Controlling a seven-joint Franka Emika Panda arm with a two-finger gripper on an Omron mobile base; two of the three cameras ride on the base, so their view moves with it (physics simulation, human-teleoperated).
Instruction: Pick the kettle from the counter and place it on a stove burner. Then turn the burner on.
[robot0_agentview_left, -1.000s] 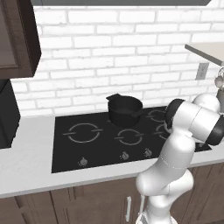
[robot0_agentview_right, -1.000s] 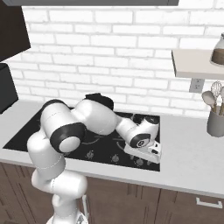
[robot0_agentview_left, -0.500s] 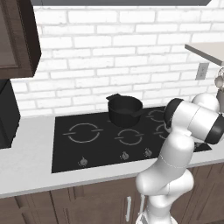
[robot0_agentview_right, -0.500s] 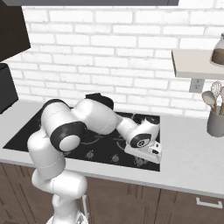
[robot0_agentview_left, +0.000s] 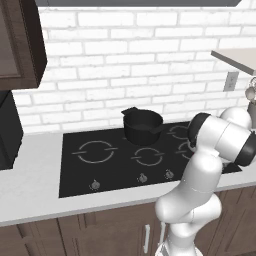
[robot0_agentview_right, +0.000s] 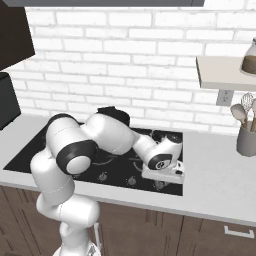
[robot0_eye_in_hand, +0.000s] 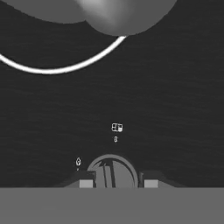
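The tool sits low over the black stove top, right at a knob; the knob is between its two tips, prob. so it can turn the burner on; the tips look apart w/ the knob in the gap, but I can't tell if they press on it. In the right base view the tool is at the front right of the stove, near the row of knobs; that fits the turn-on step.

The kettle shows as a grey round shape at the top of the hand view, above a white ring; it looks like it sits on that burner, so the placing part seems done; can't be sure which ring it is. In the right base view a dark lump behind the hand may be the kettle; too hidden to tell.

Count: 1 black pot at the back of the stove; 3 knobs seen in the left base view; about 4 rings there, some hidden by the arm; 1 pale tabletop; 1 cup of kitchen tools; 1 jar on the shelf.
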